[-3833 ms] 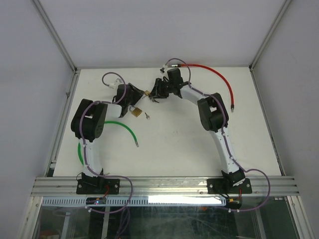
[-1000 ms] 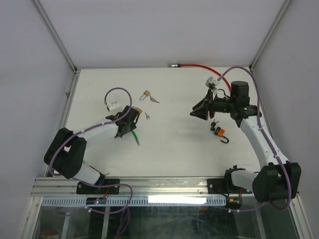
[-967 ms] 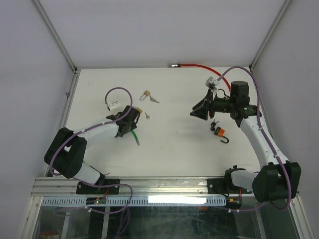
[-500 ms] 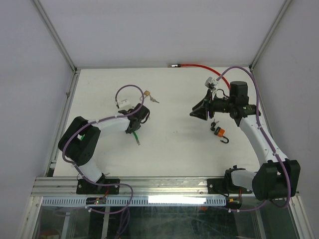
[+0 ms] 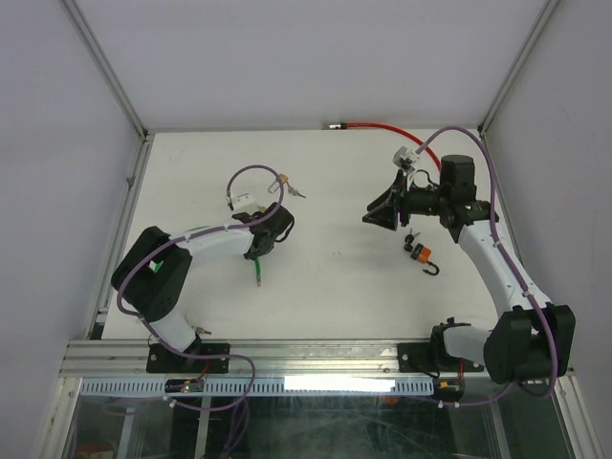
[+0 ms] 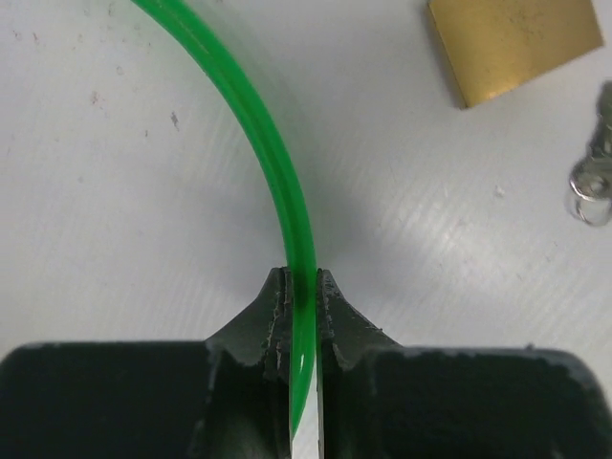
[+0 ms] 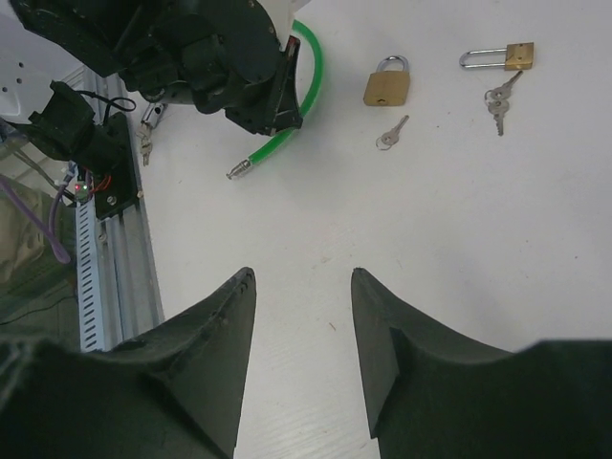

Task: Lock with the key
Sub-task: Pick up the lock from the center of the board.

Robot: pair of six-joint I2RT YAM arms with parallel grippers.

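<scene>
My left gripper (image 6: pixel 301 279) is shut on a green cable (image 6: pixel 258 134), which curves away up and left across the white table. A brass padlock (image 6: pixel 512 43) lies just beyond it at upper right, with a small key (image 6: pixel 595 167) beside it. The right wrist view shows that padlock (image 7: pixel 387 84) with its shackle closed, its key (image 7: pixel 390 134) below it, and the left gripper (image 7: pixel 287 91) on the cable (image 7: pixel 308 67). My right gripper (image 7: pixel 302 277) hangs open and empty over bare table. From above, the left gripper (image 5: pixel 266 239) hides the padlock; the right gripper (image 5: pixel 375 212) is far to its right.
A second, long-shackle padlock (image 5: pixel 283 179) with a bunch of keys (image 5: pixel 299 192) lies behind the left arm. An orange lock (image 5: pixel 421 253) with a black hook sits under the right arm. A red cable (image 5: pixel 382 127) runs along the back edge.
The left arm drew back toward its base to the green cable and its jaws closed on it; the cable's free end shifted slightly. The right arm rose and moved right.
</scene>
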